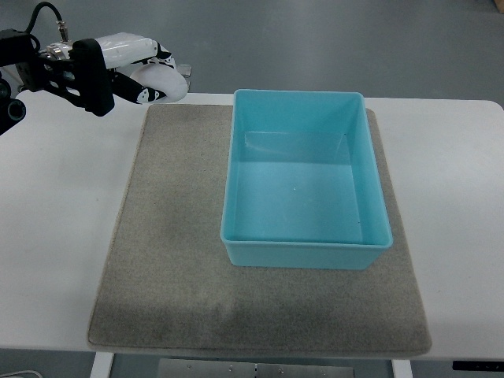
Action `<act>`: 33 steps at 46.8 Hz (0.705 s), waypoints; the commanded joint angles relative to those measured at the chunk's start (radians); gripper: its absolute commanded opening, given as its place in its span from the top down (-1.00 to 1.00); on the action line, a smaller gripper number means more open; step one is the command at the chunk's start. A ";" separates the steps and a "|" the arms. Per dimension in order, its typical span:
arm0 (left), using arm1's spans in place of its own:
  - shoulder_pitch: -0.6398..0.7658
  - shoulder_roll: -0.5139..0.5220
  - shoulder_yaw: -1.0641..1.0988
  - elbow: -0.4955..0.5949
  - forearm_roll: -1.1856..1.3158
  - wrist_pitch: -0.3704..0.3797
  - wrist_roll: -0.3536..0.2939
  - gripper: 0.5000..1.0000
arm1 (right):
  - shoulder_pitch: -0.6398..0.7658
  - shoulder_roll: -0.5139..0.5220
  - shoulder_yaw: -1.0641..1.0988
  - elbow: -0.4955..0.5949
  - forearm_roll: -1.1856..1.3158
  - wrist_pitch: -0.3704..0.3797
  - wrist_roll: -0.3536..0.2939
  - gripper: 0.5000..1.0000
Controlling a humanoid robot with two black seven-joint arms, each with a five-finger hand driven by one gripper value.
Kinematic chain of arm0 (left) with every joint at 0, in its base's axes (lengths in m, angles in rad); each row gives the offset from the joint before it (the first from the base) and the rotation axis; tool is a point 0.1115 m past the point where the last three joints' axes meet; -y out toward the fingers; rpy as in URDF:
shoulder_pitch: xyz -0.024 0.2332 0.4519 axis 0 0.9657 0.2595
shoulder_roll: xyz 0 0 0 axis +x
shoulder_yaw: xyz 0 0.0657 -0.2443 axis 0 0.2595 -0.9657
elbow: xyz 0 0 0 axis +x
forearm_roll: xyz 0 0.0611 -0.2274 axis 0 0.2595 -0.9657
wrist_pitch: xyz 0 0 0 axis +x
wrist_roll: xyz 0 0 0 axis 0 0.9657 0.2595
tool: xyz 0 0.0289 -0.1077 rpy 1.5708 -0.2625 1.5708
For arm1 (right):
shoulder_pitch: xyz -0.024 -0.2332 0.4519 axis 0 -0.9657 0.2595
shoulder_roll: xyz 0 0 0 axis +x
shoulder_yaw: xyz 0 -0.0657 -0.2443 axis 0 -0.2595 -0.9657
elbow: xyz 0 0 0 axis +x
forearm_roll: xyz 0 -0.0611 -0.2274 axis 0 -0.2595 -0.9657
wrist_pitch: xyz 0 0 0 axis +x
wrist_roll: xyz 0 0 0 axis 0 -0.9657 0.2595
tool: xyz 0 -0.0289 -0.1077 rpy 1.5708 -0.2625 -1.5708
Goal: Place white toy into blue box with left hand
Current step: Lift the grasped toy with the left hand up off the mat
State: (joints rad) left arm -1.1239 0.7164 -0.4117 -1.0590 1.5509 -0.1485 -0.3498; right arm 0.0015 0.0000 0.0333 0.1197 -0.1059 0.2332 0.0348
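Grey felt mat (pixel 173 260) covered the white table (pixel 55 236); blue box (pixel 303 185) rested on it; left robot hand (pixel 130 71) clasped the white toy (pixel 161 83) above the table's far-left corner.

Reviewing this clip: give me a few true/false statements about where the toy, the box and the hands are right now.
1. The left hand is shut on the white toy. True.
2. The white toy lies inside the blue box. False: it is held up at the top left, outside the box.
3. The blue box sits on the grey mat. True.
4. The right hand is reaching over the box. False: no right hand is in view.
5. The blue box already holds another object. False: nothing shows inside it.
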 commanded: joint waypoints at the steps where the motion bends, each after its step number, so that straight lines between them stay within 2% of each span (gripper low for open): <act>1: -0.023 0.000 -0.001 -0.012 0.000 0.000 0.000 1.00 | 0.000 0.000 0.000 0.000 0.000 0.000 0.001 -0.74; 18: -0.074 -0.037 0.004 -0.082 0.001 -0.006 0.002 1.00 | 0.000 0.000 0.000 0.000 0.000 0.000 -0.001 -0.74; 33: -0.073 -0.163 0.017 -0.091 0.009 -0.008 0.005 1.00 | 0.000 0.000 0.000 0.000 0.000 0.000 0.000 -0.74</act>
State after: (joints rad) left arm -1.1977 0.5759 -0.3962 -1.1511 1.5567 -0.1566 -0.3466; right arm 0.0015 0.0000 0.0338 0.1197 -0.1059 0.2332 0.0353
